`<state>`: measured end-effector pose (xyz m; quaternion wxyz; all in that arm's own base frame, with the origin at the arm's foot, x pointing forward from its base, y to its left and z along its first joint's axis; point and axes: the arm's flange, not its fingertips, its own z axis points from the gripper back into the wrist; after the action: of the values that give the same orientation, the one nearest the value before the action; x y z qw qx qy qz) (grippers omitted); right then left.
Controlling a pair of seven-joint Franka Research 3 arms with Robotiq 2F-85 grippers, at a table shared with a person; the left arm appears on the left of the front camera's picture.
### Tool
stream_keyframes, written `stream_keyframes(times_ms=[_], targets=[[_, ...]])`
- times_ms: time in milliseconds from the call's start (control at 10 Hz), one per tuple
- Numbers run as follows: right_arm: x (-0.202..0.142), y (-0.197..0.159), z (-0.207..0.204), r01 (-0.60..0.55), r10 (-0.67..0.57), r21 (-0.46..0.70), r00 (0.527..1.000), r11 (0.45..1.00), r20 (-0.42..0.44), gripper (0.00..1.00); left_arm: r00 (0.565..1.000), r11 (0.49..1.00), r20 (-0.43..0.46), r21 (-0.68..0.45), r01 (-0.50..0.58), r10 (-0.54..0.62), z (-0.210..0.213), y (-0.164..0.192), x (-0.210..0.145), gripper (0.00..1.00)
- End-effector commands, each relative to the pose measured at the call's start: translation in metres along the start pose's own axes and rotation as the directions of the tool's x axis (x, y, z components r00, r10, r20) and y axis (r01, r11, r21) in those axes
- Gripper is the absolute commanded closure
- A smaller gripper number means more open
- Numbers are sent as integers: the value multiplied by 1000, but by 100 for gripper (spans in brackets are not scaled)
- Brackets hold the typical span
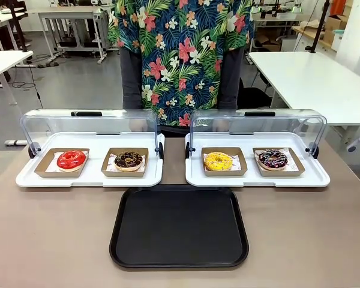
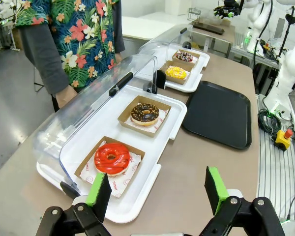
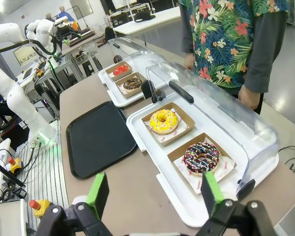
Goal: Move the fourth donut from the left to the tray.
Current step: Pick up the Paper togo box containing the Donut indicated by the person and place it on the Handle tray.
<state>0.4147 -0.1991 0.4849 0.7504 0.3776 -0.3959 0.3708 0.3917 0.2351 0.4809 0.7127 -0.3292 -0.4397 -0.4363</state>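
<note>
In the front view, the fourth donut (image 1: 272, 159) sits in a cardboard tray (image 1: 299, 168) at the right end of the right display tray (image 1: 258, 180). The tray (image 1: 179, 227) lies nearer, at the middle.

In the left wrist view, the left gripper (image 2: 157, 191) hangs released, jaws apart, near the red donut (image 2: 111, 158).

In the right wrist view, the right gripper (image 3: 151, 191) is spread wide and grasps nothing. The fourth donut lies just beyond it.

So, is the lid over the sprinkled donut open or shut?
Open: the clear lid is swung back, leaving the sprinkled donut uncovered.
</note>
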Motion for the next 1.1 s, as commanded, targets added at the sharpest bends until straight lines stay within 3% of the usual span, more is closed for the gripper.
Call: stream_keyframes(times_ms=[0,1000], targets=[[2,0,-2,-14,14,3,1000,1000,25,0,1000,1000,9,-9,-6,6,1,-2,1,0],[2,0,-2,-14,14,3,1000,1000,25,0,1000,1000,9,-9,-6,6,1,-2,1,0]])
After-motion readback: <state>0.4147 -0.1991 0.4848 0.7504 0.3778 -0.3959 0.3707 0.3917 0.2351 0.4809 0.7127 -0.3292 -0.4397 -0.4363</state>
